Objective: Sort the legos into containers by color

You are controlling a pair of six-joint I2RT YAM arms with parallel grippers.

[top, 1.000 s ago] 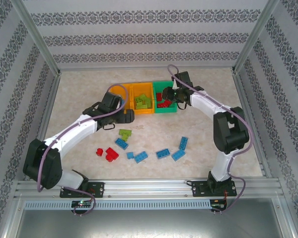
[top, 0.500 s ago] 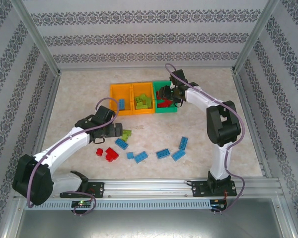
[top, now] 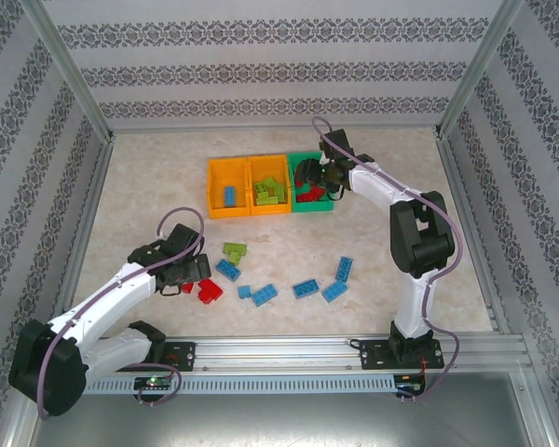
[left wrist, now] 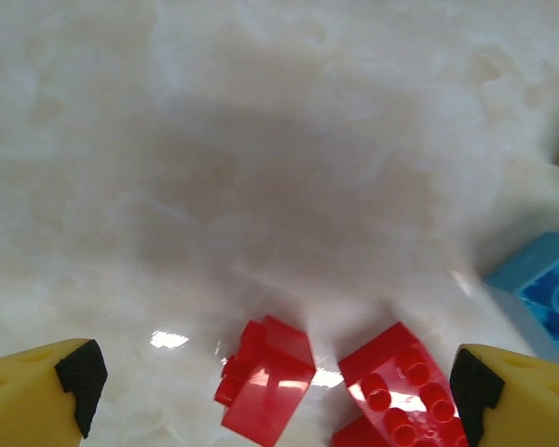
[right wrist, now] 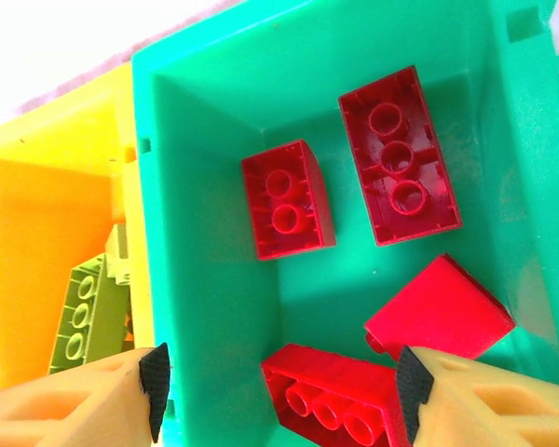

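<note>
The left tool (left wrist: pixel 275 374) is hanging low over the desk (left wrist: pixel 261 140), well to the near and left side of the green bin (top: pixel 312 208). Its two yellow fingers are standing wide apart and are holding nothing. A small red lego (left wrist: pixel 265 384) is lying right between them, tipped on its side. Its long side is pointing away from the tool, so I think the fingers are lined up to squeeze its short side. A bigger red lego (left wrist: pixel 401 372) is sitting just beside it (very close, so it might get bumped). The left arm is by far the nearer one for these.

Blue legos (top: pixel 307 287) are lying on the near side of the green bin too, and a lime lego (top: pixel 234 251) is lying a bit closer to it. Just left of the green bin, two orange bins (top: pixel 211 191) are holding lime and blue pieces.

The right tool (right wrist: pixel 281 382) is hovering over the green bin with its fingers partly apart, gripping nothing. Red bricks (right wrist: pixel 396 168) are lying inside, below it.
</note>
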